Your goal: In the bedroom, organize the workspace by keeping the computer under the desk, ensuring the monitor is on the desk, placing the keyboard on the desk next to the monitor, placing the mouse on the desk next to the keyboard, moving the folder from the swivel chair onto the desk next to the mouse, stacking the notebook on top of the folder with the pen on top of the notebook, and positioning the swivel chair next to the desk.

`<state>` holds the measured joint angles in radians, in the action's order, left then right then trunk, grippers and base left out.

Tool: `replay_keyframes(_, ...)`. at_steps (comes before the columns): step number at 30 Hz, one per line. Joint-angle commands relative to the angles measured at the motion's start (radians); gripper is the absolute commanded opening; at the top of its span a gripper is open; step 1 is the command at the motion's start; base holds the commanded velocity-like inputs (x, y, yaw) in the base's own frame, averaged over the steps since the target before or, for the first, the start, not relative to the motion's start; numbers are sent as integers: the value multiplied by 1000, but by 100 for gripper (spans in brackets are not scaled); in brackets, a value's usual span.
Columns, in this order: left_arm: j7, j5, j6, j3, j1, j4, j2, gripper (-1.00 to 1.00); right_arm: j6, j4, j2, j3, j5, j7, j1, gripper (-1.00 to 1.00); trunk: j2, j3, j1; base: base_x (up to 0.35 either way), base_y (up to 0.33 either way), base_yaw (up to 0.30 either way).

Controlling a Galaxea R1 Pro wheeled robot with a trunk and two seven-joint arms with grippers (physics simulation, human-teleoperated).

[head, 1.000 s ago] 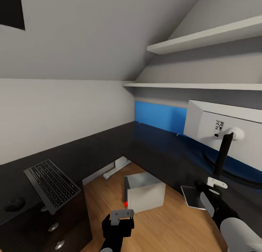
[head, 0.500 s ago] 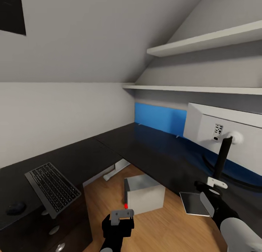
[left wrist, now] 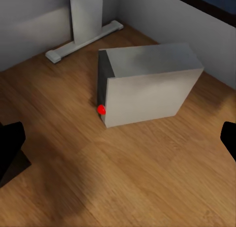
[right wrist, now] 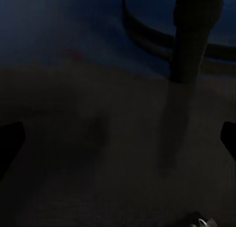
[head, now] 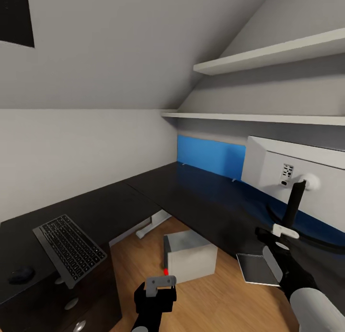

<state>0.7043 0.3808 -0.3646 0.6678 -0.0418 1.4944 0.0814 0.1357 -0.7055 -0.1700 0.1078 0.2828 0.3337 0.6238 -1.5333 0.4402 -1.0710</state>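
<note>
Under the sloped grey ceiling of the bedroom (head: 96, 58), the L-shaped black desk (head: 143, 197) runs along two walls and meets in the far corner. On its left wing the dark grey keyboard (head: 69, 248) lies at an angle, one corner jutting past the front edge above the drawers with round silver knobs (head: 71, 302). The small black mouse (head: 21, 274) sits just beside it, further to the left. On the right wing stands the monitor (head: 292, 178), its white back toward the camera, carried on a slim black stand (head: 293, 202); the stand's dark base (head: 306, 238) curves over the desk surface behind the pole. A blue wall panel (head: 211, 157) lines the wall behind the desk, with two white shelves (head: 268, 53) above.

The computer (head: 189, 256), a pale grey tower with a small red light (head: 166, 271) on its dark front, stands on the wood plank floor (head: 215, 293) in the open space beneath the desk corner, near a white desk leg (head: 151, 224).

The left gripper (head: 160, 281) hangs low over the floor just in front of the computer; in the left wrist view its dark fingertips (left wrist: 10, 148) sit wide apart at the frame edges with nothing between them, the tower (left wrist: 147, 89) ahead. The right gripper (head: 282, 236) hovers above the desk beside the monitor stand (right wrist: 194, 35); its fingers (right wrist: 10, 138) are likewise spread and empty. A flat grey plate (head: 256, 269) shows at the desk edge next to the right arm.
</note>
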Motion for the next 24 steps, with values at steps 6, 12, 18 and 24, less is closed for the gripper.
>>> replay_keyframes(6, 8, 4, -4, 1, -1, 1, -1, 100, 202, -436, 78, -7, 6, 86, -211, 100, -1, 1, 0, 0, 0, 0)
replay_keyframes(12, 3, 2, 8, 6, 5, -10, 10, 100, 247, -582, 142, -74, 2, 108, -311, 100, -1, 1, 0, 0, 0, 0)
replay_keyframes(18, 8, -1, 42, 3, 12, -44, 44, 100, 239, -548, 163, -92, 39, 74, -327, 100, -1, 1, 0, 0, 0, 0)
replay_keyframes(24, 14, -2, 30, -9, 41, -21, 10, 100, 227, -583, 157, -64, 30, 41, -320, 100, -1, 1, 0, 0, 0, 0)
